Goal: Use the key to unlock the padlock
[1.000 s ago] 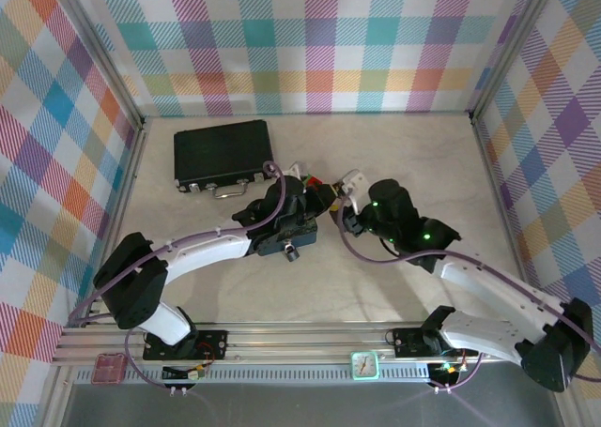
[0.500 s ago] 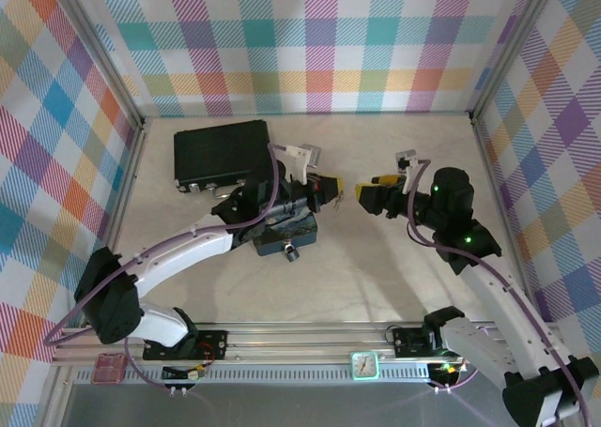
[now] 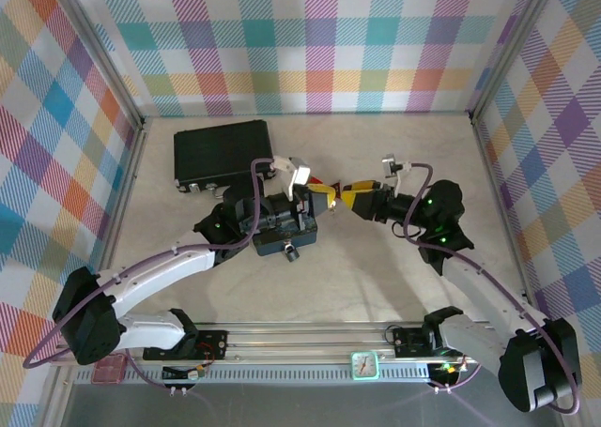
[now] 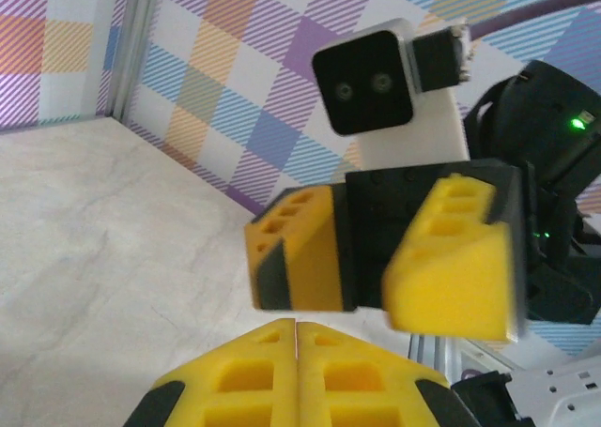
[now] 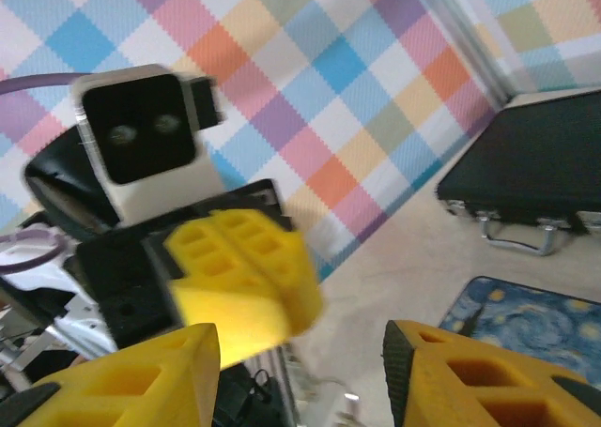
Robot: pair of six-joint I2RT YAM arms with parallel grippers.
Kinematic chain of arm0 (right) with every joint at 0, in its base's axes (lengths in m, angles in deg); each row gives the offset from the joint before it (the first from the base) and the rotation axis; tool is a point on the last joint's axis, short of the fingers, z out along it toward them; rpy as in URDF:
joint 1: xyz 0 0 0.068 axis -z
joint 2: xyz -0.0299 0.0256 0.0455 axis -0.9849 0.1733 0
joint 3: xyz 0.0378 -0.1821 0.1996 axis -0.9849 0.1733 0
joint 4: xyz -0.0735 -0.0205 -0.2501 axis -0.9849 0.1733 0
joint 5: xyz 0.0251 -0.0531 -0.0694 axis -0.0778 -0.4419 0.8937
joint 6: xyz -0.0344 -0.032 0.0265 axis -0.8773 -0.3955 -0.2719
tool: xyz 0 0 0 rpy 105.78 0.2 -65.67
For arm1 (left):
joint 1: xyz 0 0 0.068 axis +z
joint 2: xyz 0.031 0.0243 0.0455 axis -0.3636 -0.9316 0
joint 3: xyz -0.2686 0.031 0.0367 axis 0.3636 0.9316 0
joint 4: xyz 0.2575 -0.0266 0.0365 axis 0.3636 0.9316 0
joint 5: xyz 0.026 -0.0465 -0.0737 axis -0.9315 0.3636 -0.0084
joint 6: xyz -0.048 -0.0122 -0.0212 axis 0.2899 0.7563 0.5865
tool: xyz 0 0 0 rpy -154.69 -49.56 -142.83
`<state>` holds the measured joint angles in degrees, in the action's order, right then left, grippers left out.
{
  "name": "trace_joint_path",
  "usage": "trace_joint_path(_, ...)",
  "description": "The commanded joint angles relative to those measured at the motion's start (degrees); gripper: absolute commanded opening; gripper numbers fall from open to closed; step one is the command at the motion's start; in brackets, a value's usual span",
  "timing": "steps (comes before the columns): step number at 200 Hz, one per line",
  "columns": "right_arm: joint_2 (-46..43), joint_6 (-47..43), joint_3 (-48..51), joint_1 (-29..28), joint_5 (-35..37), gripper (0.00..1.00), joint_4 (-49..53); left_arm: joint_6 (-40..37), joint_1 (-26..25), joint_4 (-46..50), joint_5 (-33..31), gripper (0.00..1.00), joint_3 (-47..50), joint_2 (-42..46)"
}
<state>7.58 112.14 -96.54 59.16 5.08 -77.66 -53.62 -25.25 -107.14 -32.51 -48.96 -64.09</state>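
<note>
Table (image 3: 394, 277) with black case (image 3: 223, 153), blue box (image 5: 526, 319)

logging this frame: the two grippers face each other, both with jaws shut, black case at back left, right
Not quite: the jaws of the right gripper are open, as the right wrist view shows; only those of the left gripper are shut. They do face each other, with the black case at back left.

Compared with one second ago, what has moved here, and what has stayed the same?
The right tool pulled back to the right, then came in again; it now stands open, nearly tip to tip with the left tool. The left tool stayed shut and moved up and sideways. I cannot see anything taken or let go. The black case, blue box and padlock kept their places.
</note>
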Motion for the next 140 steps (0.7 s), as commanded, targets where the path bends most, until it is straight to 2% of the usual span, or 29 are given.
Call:
trace_joint_path(1, -0.1, -0.2, 0.8, -2.2, 0.2, 0.49, -6.5, 4.0, 0.2, -10.4, -0.6, 0.00, 1.0, -0.8)
trace_joint_path(30, 2.0, 0.5, 2.0, -2.4, 0.3, 0.47, -10.2, 5.3, 0.2, -11.0, 0.4, 0.00, 0.8, -1.1)
trace_joint_path(50, 3.7, 1.5, 2.2, -2.5, -0.5, 0.41, -12.8, 6.1, 0.2, -11.8, 0.0, 0.00, 1.2, -1.2)
trace_joint_path(74, 3.9, 0.9, 2.6, -2.5, -0.1, 0.41, -12.6, 7.5, 0.2, -13.7, -0.3, 0.00, 2.0, -1.3)
trace_joint_path(103, 3.7, 1.7, 2.6, -2.5, -0.5, 0.29, -13.8, 8.5, 0.2, -15.0, -0.6, 0.00, 2.3, -1.8)
trace_joint_path(140, 4.6, 3.4, 3.0, -2.5, 0.1, 0.23, -17.0, 10.2, 0.2, -17.3, 0.4, 0.00, 2.3, -3.1)
